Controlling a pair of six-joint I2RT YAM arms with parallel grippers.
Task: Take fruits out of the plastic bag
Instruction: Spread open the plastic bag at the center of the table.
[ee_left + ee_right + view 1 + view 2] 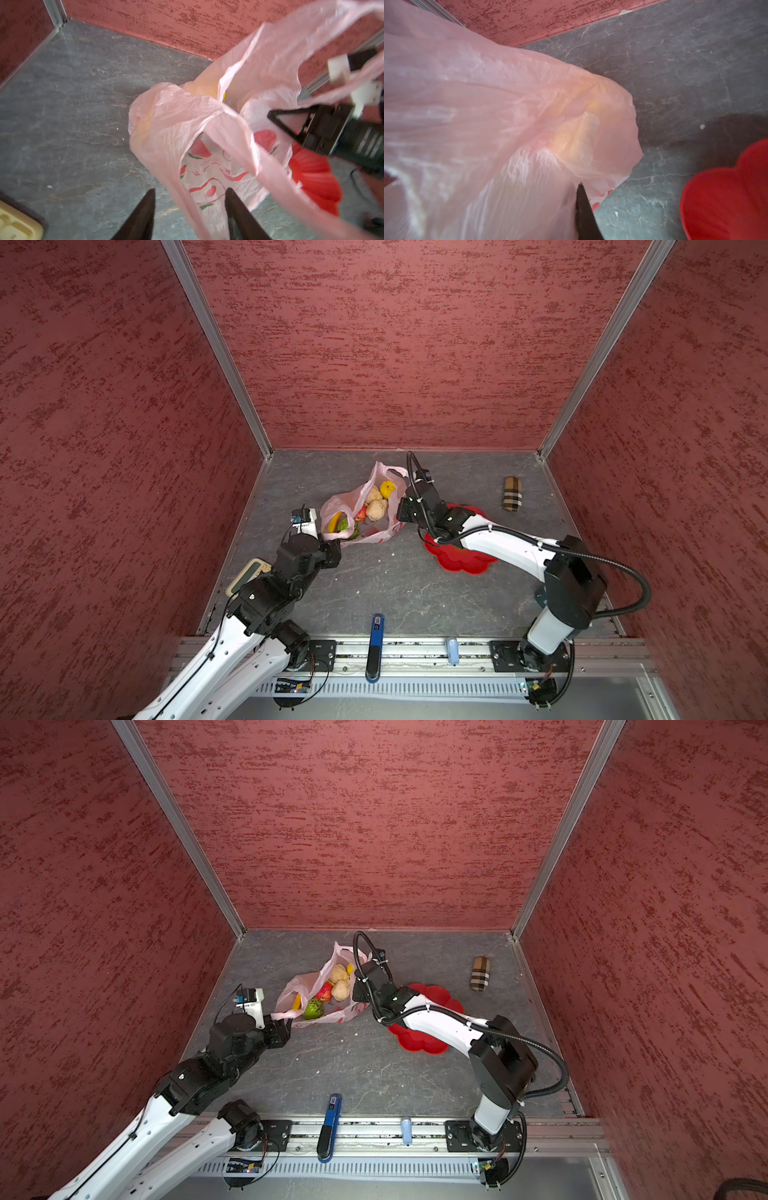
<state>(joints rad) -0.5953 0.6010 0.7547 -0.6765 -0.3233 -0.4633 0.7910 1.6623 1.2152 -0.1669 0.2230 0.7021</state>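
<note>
In the left wrist view the left claw [191,190] stands open, with a loop of the bag running loose through the gap. Beyond it, at mid-frame, the plastic bag [330,510] lies on the counter [395,585]. The top views best show the fruits [376,506] inside its gaping mouth. The right claw [580,185] is closed, pinching the bag's film beside the red plate [461,560].

The plastic bag [172,116] is translucent pale pink, printed with red and green fruit motifs. The banana [335,521] is yellow, the strawberry [324,992] red, the lumpy fruits [376,509] beige. The plate [461,562] is plain red
</note>
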